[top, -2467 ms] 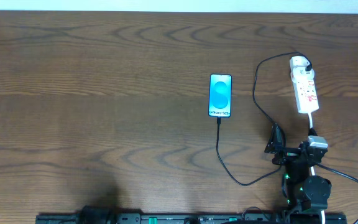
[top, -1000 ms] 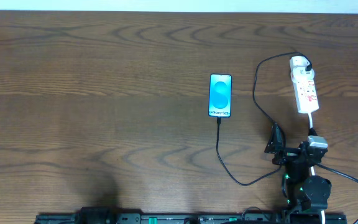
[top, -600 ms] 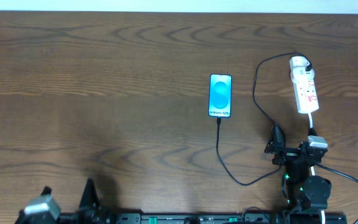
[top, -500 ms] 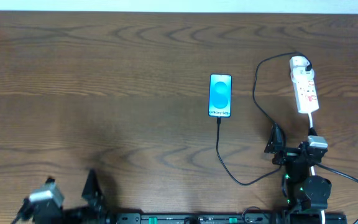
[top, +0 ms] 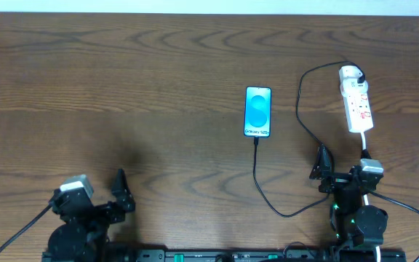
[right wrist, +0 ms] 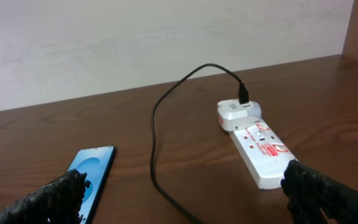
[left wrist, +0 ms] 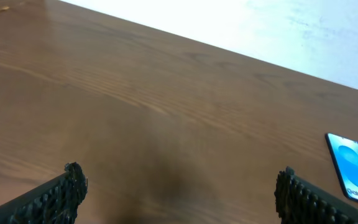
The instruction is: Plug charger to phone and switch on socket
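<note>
The phone (top: 258, 111) lies flat mid-table with its cyan screen lit. The charger (top: 256, 175), a thin black cable, meets the phone's near end, loops past my right arm and rises to a white adapter (top: 350, 73) on the socket's far end. The socket (top: 358, 105) is a white power strip at the far right. My right gripper (top: 344, 175) is open and empty, short of the socket; its wrist view shows the phone (right wrist: 89, 174), charger (right wrist: 154, 143) and socket (right wrist: 260, 149) between its jaws (right wrist: 185, 180). My left gripper (top: 97, 193) is open and empty at the near left, with the phone (left wrist: 353, 174) at far right of its view.
The socket's thick white cord (top: 365, 145) runs from its near end down under my right arm. The table's far edge meets a pale wall (right wrist: 166, 43). A rail (top: 209, 255) runs along the near edge.
My left arm has come into view at the near left and moved forward onto the table. The right arm, phone, charger and socket have not moved.
</note>
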`<state>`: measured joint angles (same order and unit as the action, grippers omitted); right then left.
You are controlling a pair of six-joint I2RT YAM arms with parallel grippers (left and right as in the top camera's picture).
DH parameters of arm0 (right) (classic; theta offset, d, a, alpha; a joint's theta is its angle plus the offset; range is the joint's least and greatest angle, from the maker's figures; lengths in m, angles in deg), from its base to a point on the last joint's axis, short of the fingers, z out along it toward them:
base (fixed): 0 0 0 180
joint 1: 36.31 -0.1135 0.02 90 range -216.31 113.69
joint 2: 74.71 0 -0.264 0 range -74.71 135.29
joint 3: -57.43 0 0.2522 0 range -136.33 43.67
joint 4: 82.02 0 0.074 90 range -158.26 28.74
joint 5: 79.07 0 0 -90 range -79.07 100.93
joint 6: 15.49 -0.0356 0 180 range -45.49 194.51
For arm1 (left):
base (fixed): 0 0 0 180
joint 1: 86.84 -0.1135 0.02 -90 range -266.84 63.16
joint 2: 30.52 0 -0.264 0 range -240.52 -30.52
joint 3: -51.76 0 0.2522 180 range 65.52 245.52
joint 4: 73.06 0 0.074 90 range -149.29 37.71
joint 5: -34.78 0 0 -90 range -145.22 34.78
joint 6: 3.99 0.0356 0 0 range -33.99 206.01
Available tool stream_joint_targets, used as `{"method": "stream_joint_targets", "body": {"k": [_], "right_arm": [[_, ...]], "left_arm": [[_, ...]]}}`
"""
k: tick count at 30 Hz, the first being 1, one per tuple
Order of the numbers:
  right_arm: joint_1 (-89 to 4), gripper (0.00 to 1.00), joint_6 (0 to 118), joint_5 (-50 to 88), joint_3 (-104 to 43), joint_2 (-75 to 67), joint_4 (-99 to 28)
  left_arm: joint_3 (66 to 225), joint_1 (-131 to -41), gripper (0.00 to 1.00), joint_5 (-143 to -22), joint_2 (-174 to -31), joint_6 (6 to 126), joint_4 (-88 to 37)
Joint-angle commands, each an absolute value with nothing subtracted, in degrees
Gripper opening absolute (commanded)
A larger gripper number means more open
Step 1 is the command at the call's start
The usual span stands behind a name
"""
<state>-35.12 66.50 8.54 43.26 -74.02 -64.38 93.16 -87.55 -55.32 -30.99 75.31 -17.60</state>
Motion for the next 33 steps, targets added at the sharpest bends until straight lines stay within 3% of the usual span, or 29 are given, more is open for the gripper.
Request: {"method": "stream_joint_targets", "body": {"k": [1,23,33], "right_arm": [[-35.5,0.99,67.3,8.3,43.4,-74.4,-64.2],[-35.5,0.99,67.3,8.3,43.4,-74.4,-64.2],[-35.5,0.99,67.3,8.3,43.4,-74.4,-64.2]], "left_arm": [[89.1,-87.8,0.98,-55.8,-30.6,74.8,-22.1],[65.8,-87.8,0.98,-59.1,-30.6,74.8,-58.3],[65.7,-87.8,0.98,-59.2,-30.6,78.7,-55.5]]}}
